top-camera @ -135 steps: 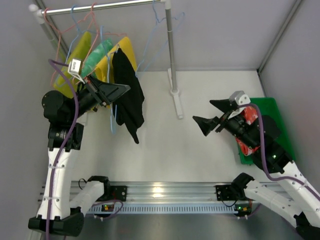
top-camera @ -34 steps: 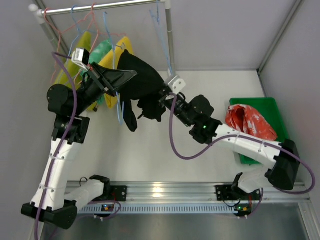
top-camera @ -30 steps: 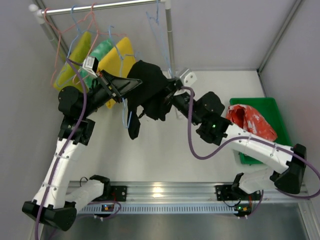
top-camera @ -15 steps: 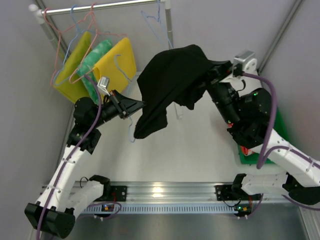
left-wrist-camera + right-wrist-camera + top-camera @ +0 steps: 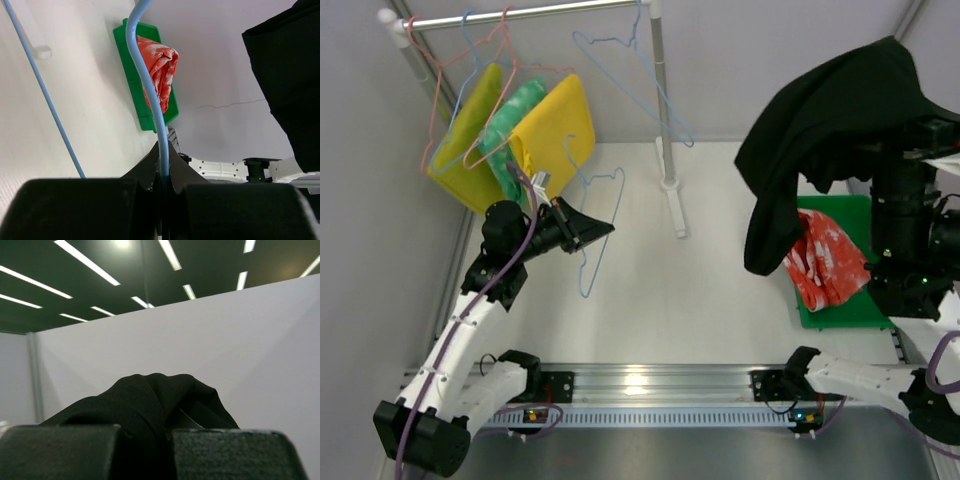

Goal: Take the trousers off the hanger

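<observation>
The right gripper (image 5: 146,450) is pinching the black trousers (image 5: 830,110) high above the green tray (image 5: 860,312), with its fingers pressed together on a bunched fold of the cloth. From the wrist camera only a dark hump of fabric is showing between the fingers. The pair is draping down from that grip with its long axis running roughly vertical. Its loose lower end is dangling over the left edge of the green tray, just beside the red-orange patterned trousers (image 5: 825,262), which are lying crumpled inside the green tray. I cannot tell whether the hanging end is touching them.

Well to the left of the green tray, the left gripper (image 5: 162,160) is clamping the blue wire hanger (image 5: 145,92), jaws shut on the thin wire. The hanger is bare and hanging free of any cloth. Farther left again from the green tray, the yellow pairs (image 5: 555,130) and the green patterned pair (image 5: 510,125) are hanging on the rack (image 5: 520,14).

To my eye the black pair is already off its hanger, so what is left is setting it down. That comes to this: the green tray is lying below the right gripper, and the right arm is the nearer one by far. Lowering straight down looks likely to fold the cloth onto the red-orange pair, though the trailing end may be spilling over the left rim of the green tray.
</observation>
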{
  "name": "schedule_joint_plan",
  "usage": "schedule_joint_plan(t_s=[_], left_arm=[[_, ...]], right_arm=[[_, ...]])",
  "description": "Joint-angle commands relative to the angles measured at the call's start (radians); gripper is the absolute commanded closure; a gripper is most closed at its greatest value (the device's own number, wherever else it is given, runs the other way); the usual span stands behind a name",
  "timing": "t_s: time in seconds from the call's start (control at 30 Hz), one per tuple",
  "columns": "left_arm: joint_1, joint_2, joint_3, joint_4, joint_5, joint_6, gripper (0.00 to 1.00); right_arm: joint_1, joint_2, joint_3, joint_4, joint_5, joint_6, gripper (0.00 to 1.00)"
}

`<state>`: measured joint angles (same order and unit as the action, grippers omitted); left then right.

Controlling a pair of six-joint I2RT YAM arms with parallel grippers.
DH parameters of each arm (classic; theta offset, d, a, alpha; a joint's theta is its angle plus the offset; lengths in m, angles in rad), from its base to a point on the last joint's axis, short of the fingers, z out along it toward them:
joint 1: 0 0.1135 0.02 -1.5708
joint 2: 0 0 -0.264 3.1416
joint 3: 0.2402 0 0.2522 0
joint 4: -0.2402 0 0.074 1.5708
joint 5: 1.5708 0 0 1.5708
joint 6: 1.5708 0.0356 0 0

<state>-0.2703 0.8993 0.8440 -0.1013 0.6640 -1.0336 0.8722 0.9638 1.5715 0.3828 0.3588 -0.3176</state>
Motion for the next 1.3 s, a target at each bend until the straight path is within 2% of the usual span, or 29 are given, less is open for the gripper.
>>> schedule_joint_plan(t_s=[0.0,0.13,0.17,0.27,0.53,0.67,0.77,0.8,0.83,0.9,1.03,1.1,1.27], left_arm=[[-0.004,-0.013,0.013,0.003,0.008,0.047,1.00],[-0.004,0.007,0.036,0.000,0.016,0.040,1.00],[-0.004,0.016,0.041,0.003,0.019,0.037,1.00],[-0.003,0.030,0.056,0.025,0.023,0.024,1.00],[-0.004,0.055,0.101,0.054,0.037,-0.013,1.00],[-0.004,0.073,0.124,0.060,0.045,-0.039,1.00],[-0.006,0.079,0.142,0.071,0.052,-0.055,1.00],[-0.006,0.081,0.147,0.077,0.054,-0.060,1.00],[-0.006,0.081,0.150,0.078,0.055,-0.069,1.00],[-0.004,0.081,0.155,0.083,0.059,-0.074,1.00],[-0.006,0.089,0.153,0.092,0.066,-0.086,1.00],[-0.004,0.092,0.145,0.092,0.065,-0.094,1.00],[-0.006,0.104,0.147,0.130,0.068,-0.102,1.00]], right_arm=[[-0.087,-0.065,-0.024,0.111,0.043,-0.157,1.00],[-0.154,-0.112,-0.088,0.129,0.190,-0.342,1.00],[-0.166,-0.115,-0.119,0.142,0.268,-0.382,1.00],[-0.217,-0.149,-0.227,0.209,0.337,-0.545,1.00],[-0.390,-0.211,-0.419,0.234,0.433,-0.693,1.00],[-0.527,-0.200,-0.482,0.144,0.425,-0.660,1.00],[-0.712,-0.152,-0.475,-0.011,0.390,-0.512,1.00],[-0.814,-0.139,-0.469,-0.056,0.369,-0.468,1.00],[-0.856,-0.110,-0.464,-0.126,0.347,-0.439,1.00],[-0.959,-0.090,-0.475,-0.160,0.295,-0.376,1.00],[-0.995,-0.083,-0.530,-0.240,0.201,-0.321,1.00],[-0.996,-0.079,-0.562,-0.332,0.134,-0.293,1.00],[-1.003,-0.040,-0.686,-0.380,0.040,-0.278,1.00]])
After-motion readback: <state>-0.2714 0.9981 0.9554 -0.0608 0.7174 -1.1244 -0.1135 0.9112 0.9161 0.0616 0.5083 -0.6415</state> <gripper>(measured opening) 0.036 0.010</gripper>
